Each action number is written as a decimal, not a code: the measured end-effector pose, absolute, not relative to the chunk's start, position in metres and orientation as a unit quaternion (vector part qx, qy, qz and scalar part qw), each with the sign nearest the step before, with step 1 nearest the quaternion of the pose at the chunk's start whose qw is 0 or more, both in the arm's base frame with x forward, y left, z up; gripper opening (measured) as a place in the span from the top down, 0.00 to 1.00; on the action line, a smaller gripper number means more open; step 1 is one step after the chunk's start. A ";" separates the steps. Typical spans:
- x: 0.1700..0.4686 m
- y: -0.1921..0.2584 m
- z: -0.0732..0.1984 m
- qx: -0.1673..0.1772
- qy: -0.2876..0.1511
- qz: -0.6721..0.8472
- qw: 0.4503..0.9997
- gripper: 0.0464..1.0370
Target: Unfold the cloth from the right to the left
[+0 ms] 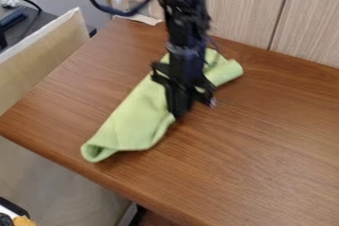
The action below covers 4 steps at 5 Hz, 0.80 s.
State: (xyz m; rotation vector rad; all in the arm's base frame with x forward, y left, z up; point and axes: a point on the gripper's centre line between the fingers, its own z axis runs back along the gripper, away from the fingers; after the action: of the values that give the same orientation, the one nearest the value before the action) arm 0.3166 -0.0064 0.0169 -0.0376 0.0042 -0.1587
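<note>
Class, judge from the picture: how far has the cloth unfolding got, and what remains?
Done: little, it seems; the green cloth lies in a narrow, folded strip on the wooden table, its near end curled.
In hand: the hand is down at the cloth's right edge, though a grip can't be confirmed.
Left: apparently, opening the folds out leftward.

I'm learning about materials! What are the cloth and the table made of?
The cloth looks like soft, dull fabric, maybe microfiber or cotton, because it folds and curls. The table looks like smooth, slightly shiny wood, with brown grain lines, though it could be a printed wood-look top.
</note>
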 end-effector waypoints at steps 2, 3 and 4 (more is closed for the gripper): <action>0.351 0.067 0.050 -0.034 -0.037 -0.004 0.999 0.98; 0.349 0.113 0.038 -0.035 -0.022 0.059 0.997 0.98; 0.336 0.153 0.024 -0.042 -0.005 0.124 0.991 0.98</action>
State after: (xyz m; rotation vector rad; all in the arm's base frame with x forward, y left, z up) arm 0.3360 0.1526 0.0242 -0.0839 -0.0104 0.2490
